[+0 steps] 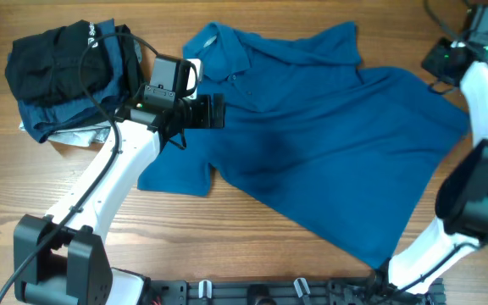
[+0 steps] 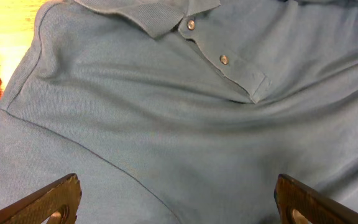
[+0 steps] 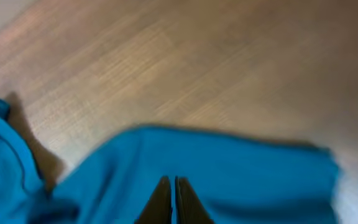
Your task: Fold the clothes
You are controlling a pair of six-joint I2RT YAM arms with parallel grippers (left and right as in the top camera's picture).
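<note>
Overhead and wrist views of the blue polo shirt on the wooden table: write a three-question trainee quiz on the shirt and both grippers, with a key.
1. True or false: the left gripper is open over the medium-blue short-sleeved polo shirt.
2. In the left wrist view, how many buttons show on the shirt's placket? A one, B two, C four.
3. Fill the gap: in the right wrist view, the right gripper has its jaws ___ over blue fabric.
Key: 1 true; 2 B; 3 shut.
</note>
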